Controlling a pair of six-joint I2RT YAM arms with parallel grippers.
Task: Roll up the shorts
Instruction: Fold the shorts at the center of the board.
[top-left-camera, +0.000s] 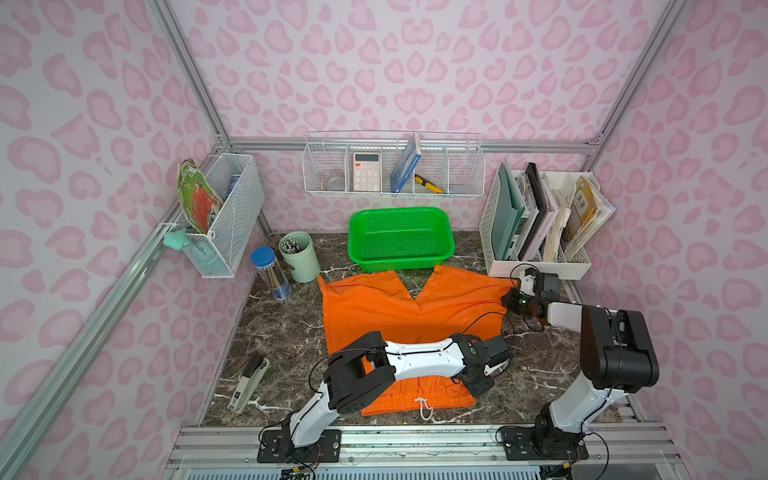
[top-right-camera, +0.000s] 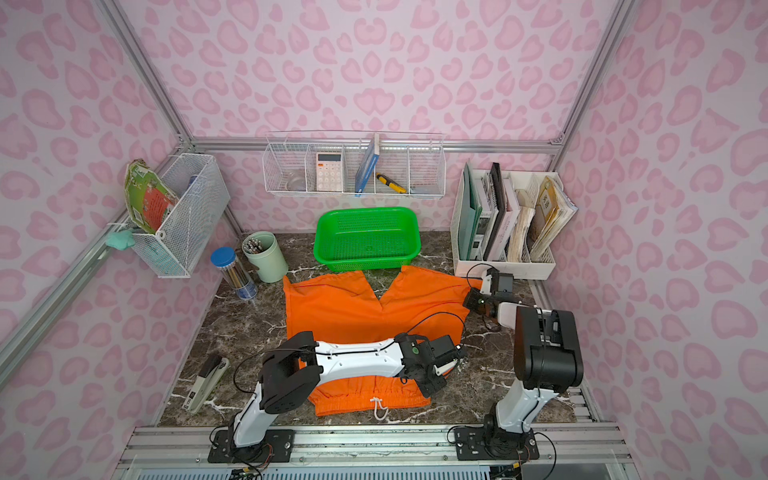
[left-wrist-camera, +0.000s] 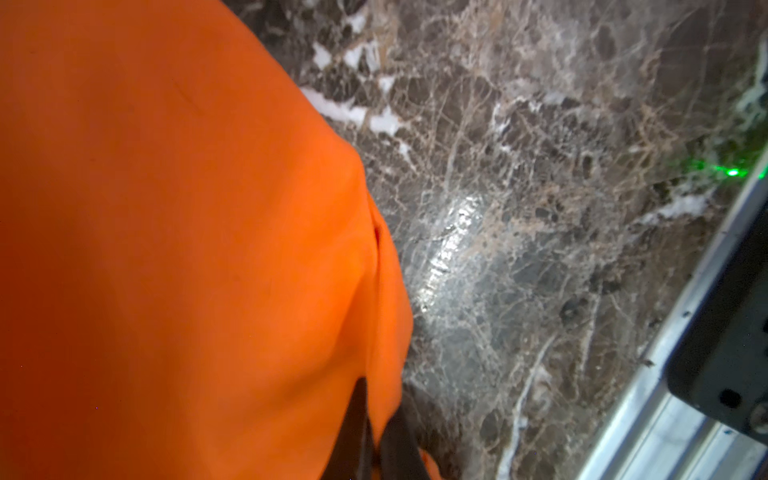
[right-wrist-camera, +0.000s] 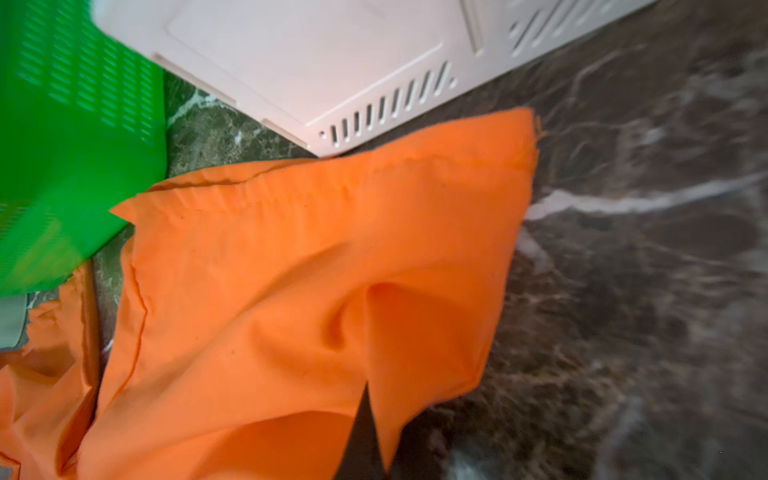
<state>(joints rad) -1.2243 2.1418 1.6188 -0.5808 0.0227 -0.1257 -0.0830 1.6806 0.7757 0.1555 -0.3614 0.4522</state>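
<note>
At right edge of orange shorts (top-left-camera: 395, 316): left gripper (left-wrist-camera: 376, 436) clamped shut on side fabric, right gripper (right-wrist-camera: 386, 440) shut on leg corner. Thin cloth, shallow bites, might slip once pulled tbh.

Two matching arms stand here, the left arm (top-left-camera: 419, 357) and the right arm (top-left-camera: 577, 407), each built of smooth white shells joined by bulky black housings at elbow and shoulder. Thin black cables (top-left-camera: 310, 374) loop loosely off them. Each foot is a flat black base plate (top-left-camera: 270, 451) pinned down with silver screws (top-left-camera: 335, 444). A small green light (top-left-camera: 472, 350) glows at the left wrist, and the left gripper (left-wrist-camera: 380, 415) ends in dark tapered fingers (left-wrist-camera: 357, 432)
</note>
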